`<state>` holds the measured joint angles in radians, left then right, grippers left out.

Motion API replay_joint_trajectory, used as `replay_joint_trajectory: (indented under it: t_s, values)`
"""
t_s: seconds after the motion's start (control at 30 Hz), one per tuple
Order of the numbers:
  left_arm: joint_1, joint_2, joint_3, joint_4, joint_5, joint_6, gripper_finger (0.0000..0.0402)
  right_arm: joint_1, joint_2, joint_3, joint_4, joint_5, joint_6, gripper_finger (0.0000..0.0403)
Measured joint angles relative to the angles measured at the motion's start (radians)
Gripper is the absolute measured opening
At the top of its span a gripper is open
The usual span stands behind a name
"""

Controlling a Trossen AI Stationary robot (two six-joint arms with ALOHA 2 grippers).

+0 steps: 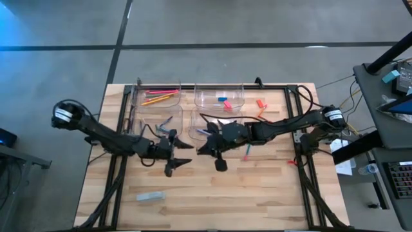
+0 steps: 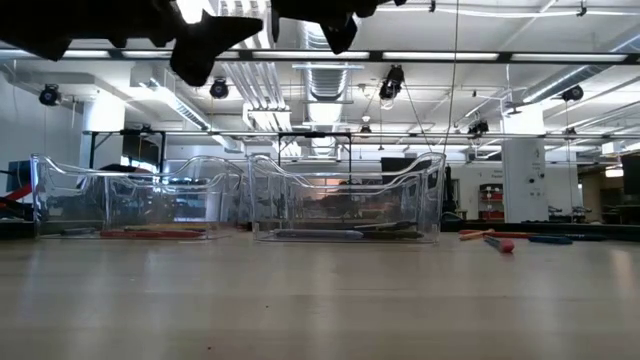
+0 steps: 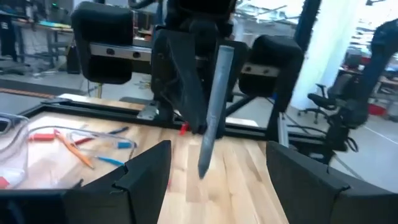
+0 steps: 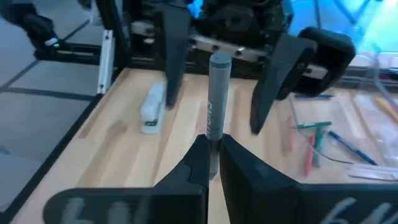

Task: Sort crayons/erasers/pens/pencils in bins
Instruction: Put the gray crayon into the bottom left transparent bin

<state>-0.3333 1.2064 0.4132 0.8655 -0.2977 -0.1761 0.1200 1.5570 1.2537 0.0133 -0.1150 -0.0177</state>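
Above mid-table my right gripper (image 4: 210,163) clamps one end of a grey pen (image 4: 216,99), holding it upright in front of the left gripper (image 3: 211,168), whose jaws gape. I judge it light, stiff, slick; the left should pinch its free middle.

The right pincer (image 4: 212,163) is clamped on a grey pen (image 4: 216,112) that stands upright across its fingertips. Just beyond the pen, the left pincer (image 4: 214,87) faces it with fingers spread wide above the wooden desk (image 4: 124,155).
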Motion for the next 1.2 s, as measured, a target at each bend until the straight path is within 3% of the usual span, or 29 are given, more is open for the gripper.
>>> replay_joint_trajectory:
  t_s: [0.3, 0.57, 0.7, 0.93, 1.07, 1.2]
  values:
    - [0.000, 0.120, 0.118, 0.017, -0.056, 0.010, 0.0246, 0.000, 0.014, -0.008, 0.001, 0.038, -0.001, 0.0013]
    - [0.000, 0.162, 0.132, 0.015, -0.168, 0.025, 0.0238, 0.000, 0.016, -0.026, 0.000, 0.039, 0.007, 0.0013]
    - [-0.002, 0.154, 0.133, 0.015, -0.220, 0.062, 0.0184, 0.000, 0.016, -0.026, 0.000, 0.040, 0.007, 0.0013]
    - [-0.014, 0.150, 0.134, 0.020, -0.219, 0.079, 0.0025, -0.002, 0.016, -0.027, 0.009, 0.060, 0.024, 0.0013]
    - [-0.017, 0.151, 0.134, 0.021, -0.222, 0.080, 0.0019, -0.001, 0.016, -0.027, 0.007, 0.085, 0.071, 0.0022]
    - [-0.017, 0.144, 0.133, 0.011, -0.227, 0.127, 0.0018, 0.000, 0.016, -0.027, -0.023, 0.089, 0.060, 0.0079]
